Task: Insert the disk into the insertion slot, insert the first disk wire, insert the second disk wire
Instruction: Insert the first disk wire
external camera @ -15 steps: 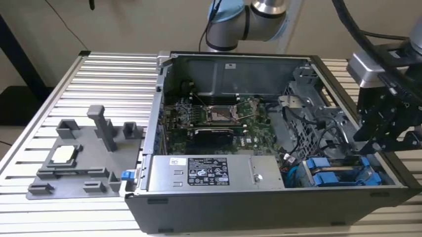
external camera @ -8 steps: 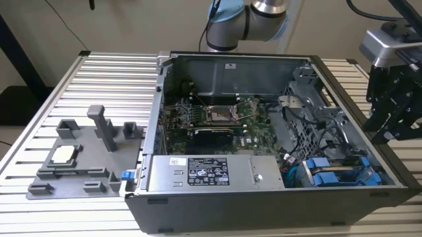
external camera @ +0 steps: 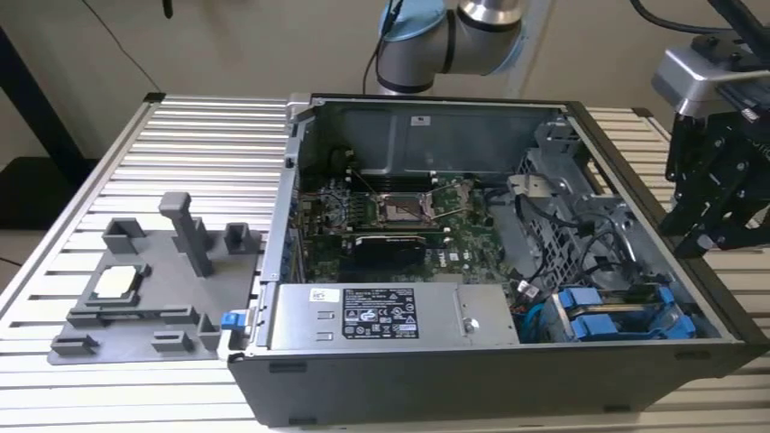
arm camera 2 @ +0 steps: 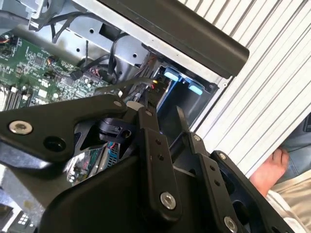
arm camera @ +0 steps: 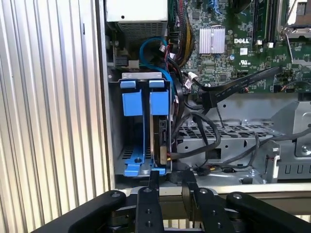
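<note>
Blue-framed disk — inside insertion slot

Counted in exterior view: 1 slatted table, 1 open PC case, 1 motherboard, 1 PSU box, 1 grey fixture plate, 1 robot arm, 1 gripper. First wrist view had 1 drive cage, 2 blue drive frames, 1 finned heatsink. Second wrist view: 1 person, partly seen.
</note>
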You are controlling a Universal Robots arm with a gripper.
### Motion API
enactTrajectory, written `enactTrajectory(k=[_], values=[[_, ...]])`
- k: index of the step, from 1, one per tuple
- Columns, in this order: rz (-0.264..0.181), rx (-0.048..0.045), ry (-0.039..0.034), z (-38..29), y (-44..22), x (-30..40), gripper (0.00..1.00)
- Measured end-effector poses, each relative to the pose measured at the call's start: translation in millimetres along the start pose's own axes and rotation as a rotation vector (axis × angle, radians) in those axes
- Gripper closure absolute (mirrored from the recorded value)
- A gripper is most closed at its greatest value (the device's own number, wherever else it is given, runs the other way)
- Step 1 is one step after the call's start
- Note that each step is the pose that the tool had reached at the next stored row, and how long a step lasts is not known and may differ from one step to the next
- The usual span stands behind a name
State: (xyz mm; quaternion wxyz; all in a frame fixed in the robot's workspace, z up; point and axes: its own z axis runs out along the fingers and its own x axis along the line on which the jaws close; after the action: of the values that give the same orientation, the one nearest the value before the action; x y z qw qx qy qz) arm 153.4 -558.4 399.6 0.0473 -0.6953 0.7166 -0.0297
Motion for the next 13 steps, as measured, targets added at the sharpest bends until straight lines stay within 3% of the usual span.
enactTrajectory(k=[8,10,13], values=[[0.000,0.0001,0.0016,1.4,1.1,-34.4,0.67],[0.000,0.0002,0.0049,1.8,1.7,-37.7,0.67],[-0.001,0.0002,0.0062,1.3,8.1,-37.6,0.67]])
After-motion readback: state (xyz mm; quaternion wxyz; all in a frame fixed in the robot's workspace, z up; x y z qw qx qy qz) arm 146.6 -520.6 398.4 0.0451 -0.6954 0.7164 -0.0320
